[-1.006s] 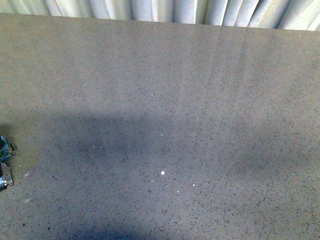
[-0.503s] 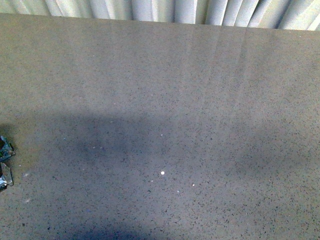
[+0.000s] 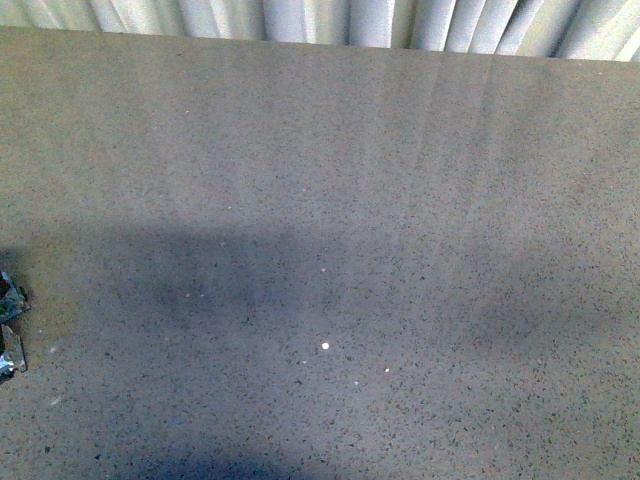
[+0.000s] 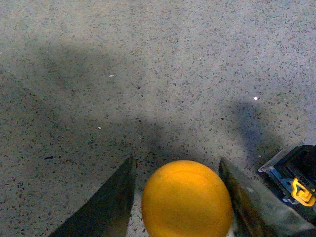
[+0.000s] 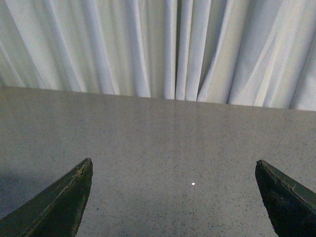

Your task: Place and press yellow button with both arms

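In the left wrist view the yellow button shows its round yellow-orange cap between the two dark fingers of my left gripper, which is closing on it above the speckled table. Its base is hidden under the cap. In the front view only a small dark and silver bit of the left arm shows at the left edge. My right gripper is open and empty, its two fingers wide apart over the bare table. The button does not show in the right wrist view.
A white pleated curtain hangs behind the table's far edge and also shows in the right wrist view. A black and blue device with a yellow tab sits at the left wrist view's edge. A tiny white speck lies on the table.
The bit of the left arm at the front view's left edge has slipped slightly further out of view. Nothing in that view has moved.
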Controlling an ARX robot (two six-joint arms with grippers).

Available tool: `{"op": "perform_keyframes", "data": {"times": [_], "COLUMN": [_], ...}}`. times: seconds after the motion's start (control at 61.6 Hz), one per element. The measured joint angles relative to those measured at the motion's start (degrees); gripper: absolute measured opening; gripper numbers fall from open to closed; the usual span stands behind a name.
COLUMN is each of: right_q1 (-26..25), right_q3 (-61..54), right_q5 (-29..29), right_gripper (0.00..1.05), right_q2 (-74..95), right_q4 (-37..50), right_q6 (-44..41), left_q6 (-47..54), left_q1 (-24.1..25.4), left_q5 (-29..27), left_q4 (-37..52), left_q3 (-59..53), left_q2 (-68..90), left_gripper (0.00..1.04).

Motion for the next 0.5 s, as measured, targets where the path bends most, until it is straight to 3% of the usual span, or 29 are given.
{"op": "perform_keyframes", "data": {"times": [0.097, 0.503], "right_q1": [0.0, 0.0], "right_q3": [0.0, 0.0], "right_q5": [0.0, 0.0], "right_gripper": [0.96, 0.96], "right_q2": [0.0, 0.0], "right_q4": [0.0, 0.0], "right_q6": [0.0, 0.0], "left_q6": [0.13, 1.05], "left_q1": [0.0, 0.9], "left_q5": [0.0, 0.15], "left_q4": [0.0, -1.66], "left_q3": [0.0, 0.0], "left_q2": [0.02, -2.73], "left_gripper": [0.35, 0.34]}}
